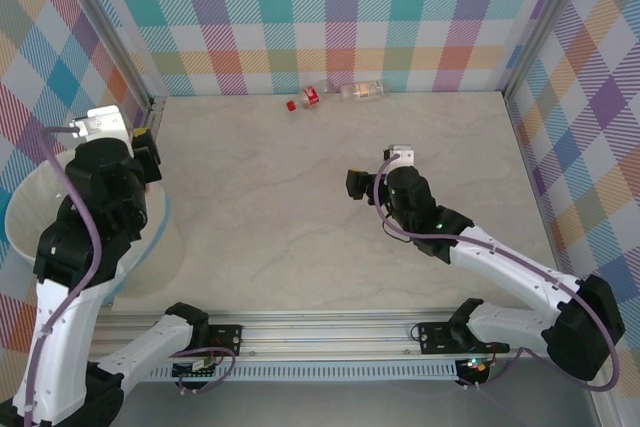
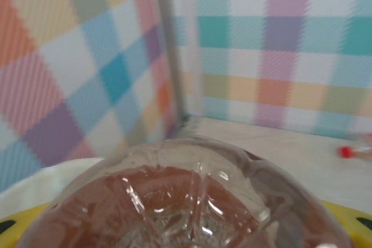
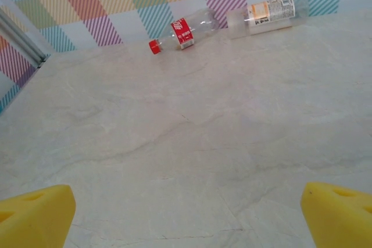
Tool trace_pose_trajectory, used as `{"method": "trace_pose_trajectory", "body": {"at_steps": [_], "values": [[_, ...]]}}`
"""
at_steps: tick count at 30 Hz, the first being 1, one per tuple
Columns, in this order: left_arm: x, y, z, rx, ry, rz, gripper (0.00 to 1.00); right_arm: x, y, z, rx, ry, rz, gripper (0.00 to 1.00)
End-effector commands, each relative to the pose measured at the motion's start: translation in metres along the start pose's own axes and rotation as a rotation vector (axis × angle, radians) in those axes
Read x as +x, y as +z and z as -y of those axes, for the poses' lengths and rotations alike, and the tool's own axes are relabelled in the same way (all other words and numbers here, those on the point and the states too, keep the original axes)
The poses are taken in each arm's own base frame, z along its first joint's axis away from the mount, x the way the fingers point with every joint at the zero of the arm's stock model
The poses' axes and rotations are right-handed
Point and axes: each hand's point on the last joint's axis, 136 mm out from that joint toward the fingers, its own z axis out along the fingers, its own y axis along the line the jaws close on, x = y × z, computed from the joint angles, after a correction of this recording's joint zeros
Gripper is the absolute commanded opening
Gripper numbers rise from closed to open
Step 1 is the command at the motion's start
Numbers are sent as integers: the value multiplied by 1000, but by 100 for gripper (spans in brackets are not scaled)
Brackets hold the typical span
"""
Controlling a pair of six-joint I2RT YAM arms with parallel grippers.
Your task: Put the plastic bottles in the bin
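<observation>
closest thing to the lens is the ribbed base of a clear bottle (image 2: 186, 196) with a brownish tint. it sits right in the left pincer (image 2: 186, 227), with the yellow pads (image 2: 346, 213) clamped on either side of it. so that one's gripped. from above, the arm hangs over the bin (image 1: 25, 217) at the left edge of the counter (image 1: 300, 247), more toward the bin's far rim than its middle.

i'd say the step here is the drop. my take: get the bottle well inside the rim before letting go, then open up fully so it doesn't hang on one pad. let go too near the rim and it could clip the edge and bounce back out.

the right pincer (image 3: 186, 216) is spread wide with nothing in it, hovering over bare counter. it faces the last two loose bottles by the back wall: a red-label bottle (image 3: 185, 32) with a red cap and an orange-label bottle (image 3: 267, 13). they're lying down roughly end to end, and i can't tell if they touch. round and on their sides, they'll probably roll, so grab across the body, not the neck.
</observation>
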Motion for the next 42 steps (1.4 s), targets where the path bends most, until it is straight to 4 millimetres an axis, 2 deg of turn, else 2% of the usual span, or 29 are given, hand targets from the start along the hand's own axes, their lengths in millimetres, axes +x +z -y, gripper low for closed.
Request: {"method": "trace_pose_trajectory", "body": {"at_steps": [1,4,7,13,14,16,17,21,24,27,29,30,33,35,38,40,42], "values": [[12,3,-47,-282,121,-67,50,-3,6,5,45,41,1,100],[28,7,-58,-340,120,-120,51,-3,13,2,47,28,-16,100],[39,10,-83,-497,174,-169,51,-4,19,-7,28,-3,-46,100],[68,26,-133,-680,112,-315,55,-2,34,-24,-7,-58,-109,100],[72,30,-138,-699,115,-339,64,-2,35,-26,-12,-59,-116,100],[79,40,-146,-741,143,-416,93,1,39,-29,-20,-65,-133,100],[82,44,-148,-766,162,-453,100,1,40,-30,-22,-69,-136,100],[83,60,-141,-736,147,-521,100,4,45,-31,-16,-103,-161,100],[65,66,-121,-599,-5,-459,100,3,53,-25,-15,-95,-191,100],[28,71,-66,-372,-69,-318,100,-1,70,-17,-32,-78,-222,100],[0,72,-15,-202,-77,-205,100,-5,88,-9,-35,-77,-243,100],[-6,75,8,-114,-92,-184,100,-5,96,-8,-45,-78,-255,99],[-14,86,100,230,-166,-157,100,-9,128,-2,-62,-82,-278,99],[-10,94,158,418,-208,-175,100,-15,149,6,-45,-66,-293,100],[10,112,242,677,-231,-228,100,-22,168,14,-27,-20,-323,100],[30,131,290,807,-218,-257,100,-27,171,12,-41,-2,-320,100],[58,157,326,860,-175,-306,100,-32,169,9,-53,6,-309,100]]}}
